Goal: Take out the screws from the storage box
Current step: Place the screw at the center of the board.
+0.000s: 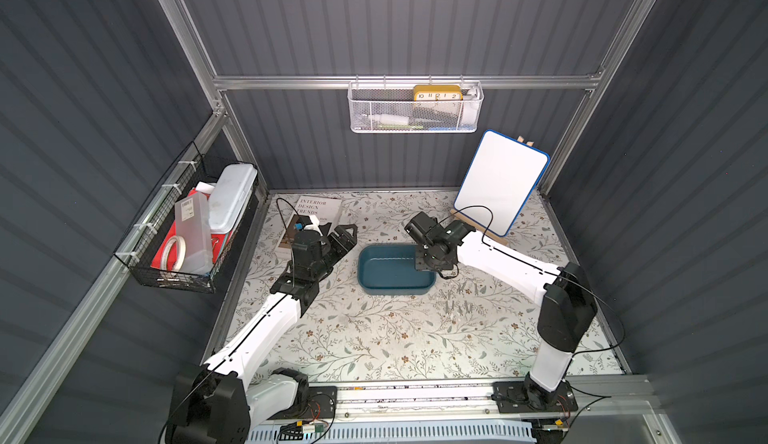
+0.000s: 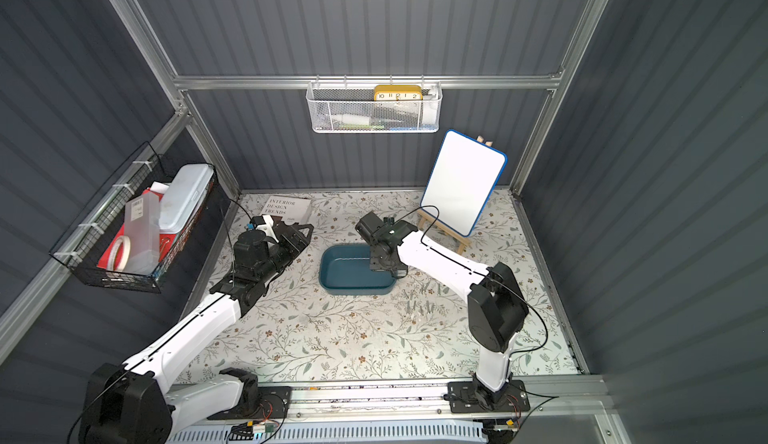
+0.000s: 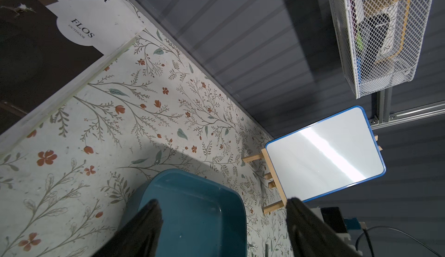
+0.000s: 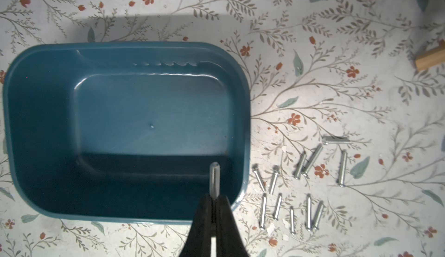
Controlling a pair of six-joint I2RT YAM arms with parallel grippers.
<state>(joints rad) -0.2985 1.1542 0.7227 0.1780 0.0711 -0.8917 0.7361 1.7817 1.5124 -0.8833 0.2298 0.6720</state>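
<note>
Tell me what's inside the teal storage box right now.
The storage box looks empty: bare floor. One screw is pinched in the right gripper above its corner; the fingers hide a small patch there.

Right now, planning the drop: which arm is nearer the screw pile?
Right. The right arm reaches over the tub edge beside the pile; the left arm is across the tub, by the book.

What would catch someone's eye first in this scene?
The right gripper is pinching a single screw over the teal storage box, which otherwise looks empty. Beside the box, the other screws lie scattered on the floral table.
</note>
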